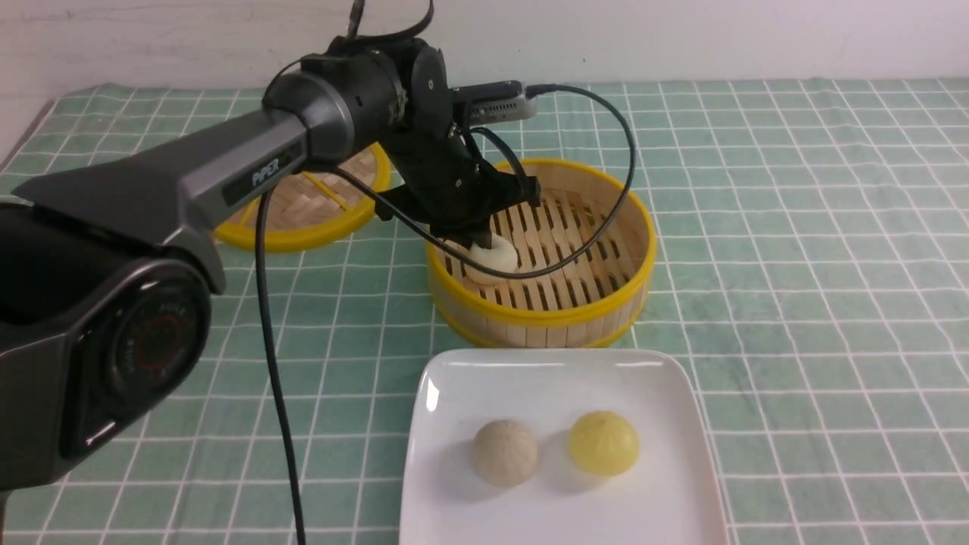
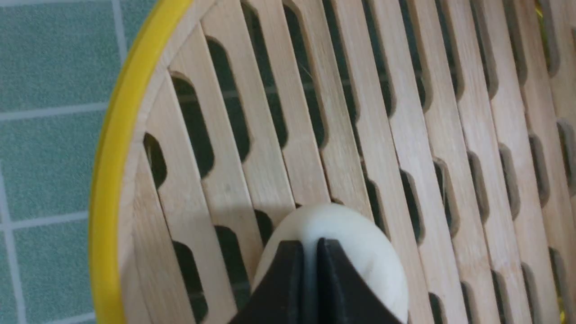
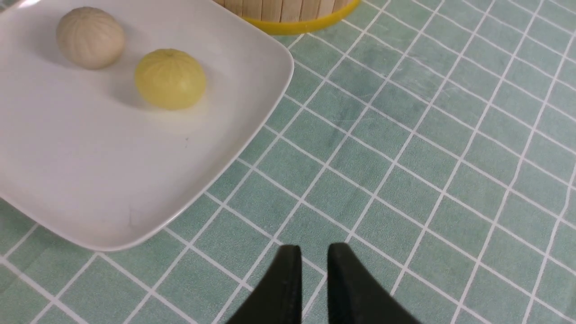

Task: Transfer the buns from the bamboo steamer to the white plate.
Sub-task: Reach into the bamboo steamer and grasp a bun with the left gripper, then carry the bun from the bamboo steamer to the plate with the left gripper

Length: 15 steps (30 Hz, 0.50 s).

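Looking from the front, I see my left claw down inside the bamboo steamer, its tips closed on the top of the white bun. That bun sits on the slatted floor at about nine o'clock of the basket, near the wall. The white plate lies at six o'clock from the steamer, just beside it. It carries the beige bun with the yellow bun at its three o'clock, near each other but apart. The flat lid rests at ten o'clock from the steamer on the green checked tablecloth, partly hidden behind my left arm. From my left wrist, the left claw has its black fingers almost together, pinching the crown of the white bun, a thin sliver of it showing between them. The bun rests on the slats close to the bamboo steamer's yellow rim. From my right wrist, my right claw hangs above the tablecloth, jaws parted by a narrow gap and holding nothing. The white plate with the beige bun and yellow bun lies near it, and the bamboo steamer's base shows beyond the plate.
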### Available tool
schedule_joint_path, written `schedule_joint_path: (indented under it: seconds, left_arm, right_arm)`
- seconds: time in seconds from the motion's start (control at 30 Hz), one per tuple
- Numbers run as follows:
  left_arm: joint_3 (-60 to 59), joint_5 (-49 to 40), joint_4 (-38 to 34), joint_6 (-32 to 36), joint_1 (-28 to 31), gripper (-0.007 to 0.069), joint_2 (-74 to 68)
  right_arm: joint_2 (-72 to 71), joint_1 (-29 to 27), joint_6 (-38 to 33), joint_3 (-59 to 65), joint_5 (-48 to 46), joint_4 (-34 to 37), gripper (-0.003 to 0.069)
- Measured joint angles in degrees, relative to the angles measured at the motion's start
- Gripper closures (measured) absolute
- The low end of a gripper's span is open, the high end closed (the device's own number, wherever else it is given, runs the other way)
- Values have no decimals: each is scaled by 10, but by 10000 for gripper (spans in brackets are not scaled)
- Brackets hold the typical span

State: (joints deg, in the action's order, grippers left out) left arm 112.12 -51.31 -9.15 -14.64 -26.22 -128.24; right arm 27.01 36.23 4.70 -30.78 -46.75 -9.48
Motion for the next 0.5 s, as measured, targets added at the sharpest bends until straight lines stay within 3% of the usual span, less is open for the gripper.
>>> schedule_joint_path:
  seconds: [0.33, 0.5]
  left_arm:
    - [-1, -65, -53, 60, 0, 599, 125]
    - [-1, -166, -69, 107, 0, 599, 213]
  right_arm:
    - [0, 0, 0, 0, 0, 0, 535]
    - [0, 0, 0, 0, 0, 0, 531]
